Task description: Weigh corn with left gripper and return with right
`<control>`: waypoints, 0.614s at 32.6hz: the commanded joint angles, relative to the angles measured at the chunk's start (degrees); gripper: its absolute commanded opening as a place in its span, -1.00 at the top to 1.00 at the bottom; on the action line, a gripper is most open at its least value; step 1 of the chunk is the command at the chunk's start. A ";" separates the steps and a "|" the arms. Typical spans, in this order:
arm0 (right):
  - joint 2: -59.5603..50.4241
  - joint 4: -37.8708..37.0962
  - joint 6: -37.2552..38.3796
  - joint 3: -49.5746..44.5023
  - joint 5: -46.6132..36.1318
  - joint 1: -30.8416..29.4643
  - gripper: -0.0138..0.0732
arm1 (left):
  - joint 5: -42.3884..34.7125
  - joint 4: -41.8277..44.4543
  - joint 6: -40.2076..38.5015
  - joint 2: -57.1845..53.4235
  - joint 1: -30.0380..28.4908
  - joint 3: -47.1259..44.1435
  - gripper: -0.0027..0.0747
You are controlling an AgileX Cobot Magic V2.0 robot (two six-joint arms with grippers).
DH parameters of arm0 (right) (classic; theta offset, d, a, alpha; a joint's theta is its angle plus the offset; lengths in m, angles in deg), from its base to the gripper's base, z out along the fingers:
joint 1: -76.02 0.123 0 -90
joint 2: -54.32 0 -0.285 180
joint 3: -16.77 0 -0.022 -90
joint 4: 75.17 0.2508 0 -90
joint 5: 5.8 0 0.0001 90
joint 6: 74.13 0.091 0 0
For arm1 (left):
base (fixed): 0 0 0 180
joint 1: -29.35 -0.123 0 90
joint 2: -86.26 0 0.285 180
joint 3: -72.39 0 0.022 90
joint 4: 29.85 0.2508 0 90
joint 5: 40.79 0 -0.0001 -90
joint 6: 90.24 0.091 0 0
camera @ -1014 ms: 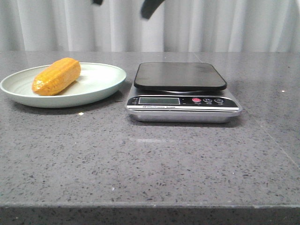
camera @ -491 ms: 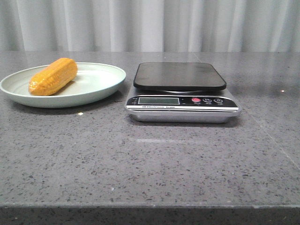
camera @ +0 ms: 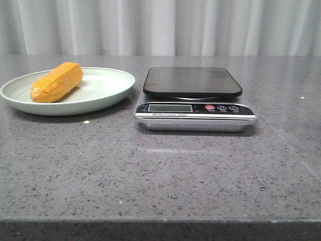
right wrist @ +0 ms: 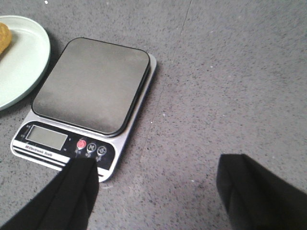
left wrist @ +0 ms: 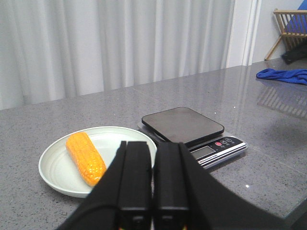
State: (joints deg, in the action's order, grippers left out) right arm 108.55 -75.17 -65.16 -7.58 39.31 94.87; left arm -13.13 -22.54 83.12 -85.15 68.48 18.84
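Observation:
The orange-yellow corn [camera: 57,82] lies on a pale green plate [camera: 108,85] at the left of the table. It also shows in the left wrist view [left wrist: 85,157], and one end of it peeks in at the edge of the right wrist view [right wrist: 4,37]. The scale [camera: 194,98] stands to the right of the plate with its black platform bare. My left gripper [left wrist: 154,153] is shut and empty, raised well back from the plate. My right gripper [right wrist: 160,179] is open and empty, above the table beside the scale's front right corner. Only my right gripper shows in the front view.
A white curtain hangs behind the grey speckled table [camera: 160,170]. A blue cloth [left wrist: 283,75] and a wooden rack [left wrist: 290,24] stand far off at the side in the left wrist view.
A dark gripper tip at the top of the front view one second ago has left that view. The corn has shifted slightly on the plate.

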 commanded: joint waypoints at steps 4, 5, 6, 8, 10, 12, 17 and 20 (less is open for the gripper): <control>-16.72 -5.10 -0.41 -12.49 -12.50 -0.43 -0.71 | -4.69 -0.11 -0.13 0.80 -0.06 1.33 0.60; -19.07 -5.44 -0.41 -14.95 -13.63 -0.43 -0.71 | -4.69 -0.11 -0.13 0.80 -0.06 1.33 0.60; -21.29 -5.80 -0.41 -16.80 -14.79 -0.43 -0.71 | -4.69 -0.11 -0.13 0.80 -0.06 1.33 0.60; -25.58 -6.17 -0.41 -20.13 -16.92 -0.43 -0.71 | -4.69 -0.11 -0.13 0.80 -0.06 1.33 0.60; -29.99 -6.37 -0.41 -22.92 -19.14 -0.43 -0.71 | -4.69 -0.11 -0.13 0.80 -0.06 1.33 0.60; -33.37 -6.44 -0.41 -25.56 -21.07 -0.43 -0.71 | -4.69 -0.11 -0.13 0.80 -0.06 1.33 0.60; -39.29 -6.44 -0.41 -29.65 -25.95 -0.43 -0.60 | -4.69 -0.11 -0.13 0.80 -0.06 1.33 0.60; -40.12 -6.59 -0.41 -30.60 -28.01 -0.43 -0.21 | -4.69 -0.11 -0.13 0.80 -0.06 1.33 0.60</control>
State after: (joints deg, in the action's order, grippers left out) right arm 68.31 -80.39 -65.16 -39.01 18.42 94.87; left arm -13.13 -22.54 83.12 -85.15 68.48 18.84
